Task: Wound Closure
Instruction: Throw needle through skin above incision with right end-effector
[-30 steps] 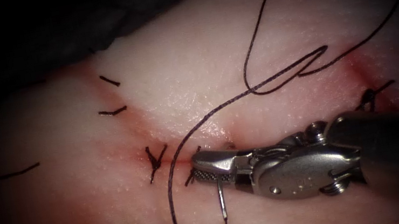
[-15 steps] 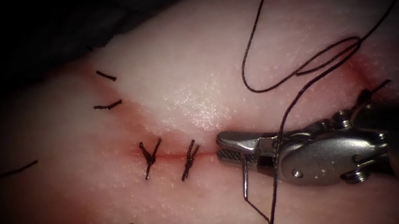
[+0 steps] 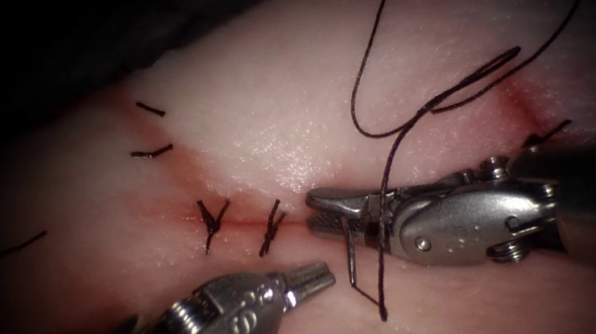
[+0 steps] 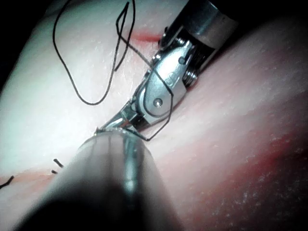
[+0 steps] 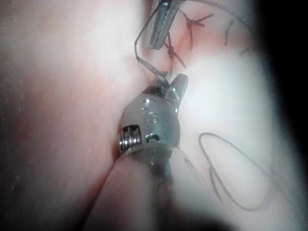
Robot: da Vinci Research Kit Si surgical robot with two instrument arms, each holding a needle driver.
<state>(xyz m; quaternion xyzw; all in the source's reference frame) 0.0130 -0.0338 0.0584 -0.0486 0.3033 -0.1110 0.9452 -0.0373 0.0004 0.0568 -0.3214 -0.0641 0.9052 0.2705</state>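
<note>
Two knots (image 3: 243, 226) tied; cut at 3 o'clock unstitched. Right tool (image 3: 335, 213) clamps needle (image 3: 350, 260), outside tissue (image 3: 267, 131). Left tool (image 3: 317, 276) closed, empty.

Bkgd: dark surface (image 3: 48, 47) beyond upper-L edge, detail not discernible. 3 loose cut thread ends L of the cut (image 3: 243, 226): short end (image 3: 150, 109) and 2nd short end (image 3: 151, 152) near each other; longer end (image 3: 10, 249) well apart, further L. Red fluid smear (image 3: 520, 102) far R.
</note>
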